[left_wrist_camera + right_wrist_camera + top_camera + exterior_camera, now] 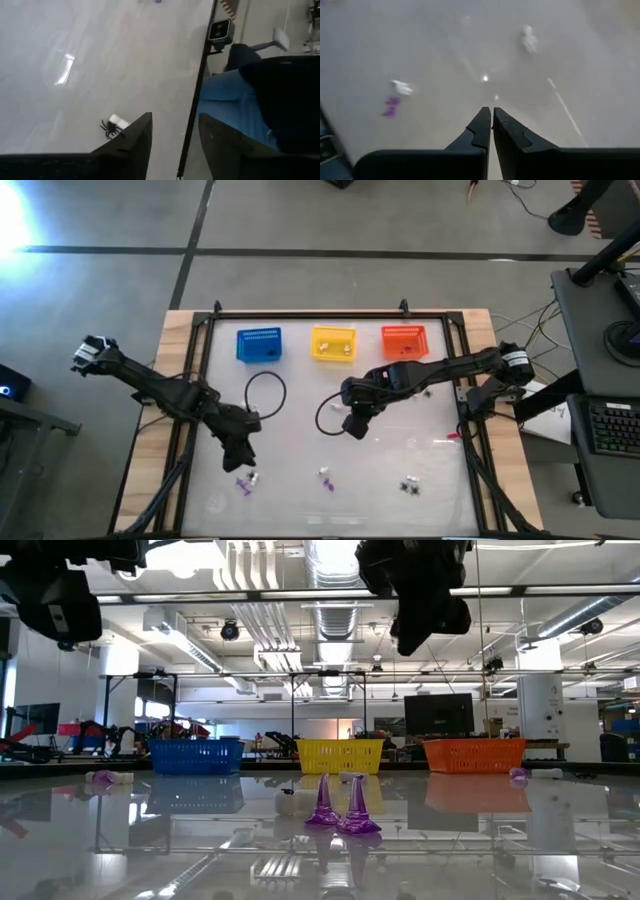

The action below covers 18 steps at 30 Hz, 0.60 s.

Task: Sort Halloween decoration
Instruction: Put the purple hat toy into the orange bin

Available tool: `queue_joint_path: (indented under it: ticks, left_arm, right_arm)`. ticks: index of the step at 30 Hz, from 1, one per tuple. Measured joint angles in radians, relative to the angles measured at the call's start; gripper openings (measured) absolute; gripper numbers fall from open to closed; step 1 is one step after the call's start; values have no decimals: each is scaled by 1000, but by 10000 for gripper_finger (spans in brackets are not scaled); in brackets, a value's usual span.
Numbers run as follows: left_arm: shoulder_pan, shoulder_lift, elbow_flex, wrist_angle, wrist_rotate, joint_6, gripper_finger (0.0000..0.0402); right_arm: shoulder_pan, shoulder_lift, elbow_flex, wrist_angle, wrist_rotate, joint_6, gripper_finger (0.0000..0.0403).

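**Tiny trinkets left on the near surface**

Trinkets (327, 478) are scattered near; they are judged light, stiff and slippery, best pinched across the body. The left gripper (243, 461) hangs over them, fingers apart. The right gripper (353, 426), pressed together, holds nothing mid-surface. Baskets (333, 343) stand far.

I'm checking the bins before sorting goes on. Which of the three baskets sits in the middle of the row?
The yellow basket. It stands between the blue basket and the orange basket along the table's far edge.

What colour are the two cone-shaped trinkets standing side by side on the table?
Purple cones, clearest in the low view.
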Motion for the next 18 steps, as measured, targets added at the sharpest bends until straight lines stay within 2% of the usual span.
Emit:
queue_joint_path:
  ticks: [5, 10, 18]
  left_arm:
    - [-19, 42, 6, -21, -2, -6, 159]
    - [-98, 102, 2, -107, -16, -94, 153]
    - [-242, 207, 2, -125, -98, -247, 141]
  right_arm:
    - [0, 0, 0, -153, 31, 0, 13]
    - [0, -5, -4, -273, 84, 0, 13]
    - [0, -12, -5, -322, 98, -60, 13]
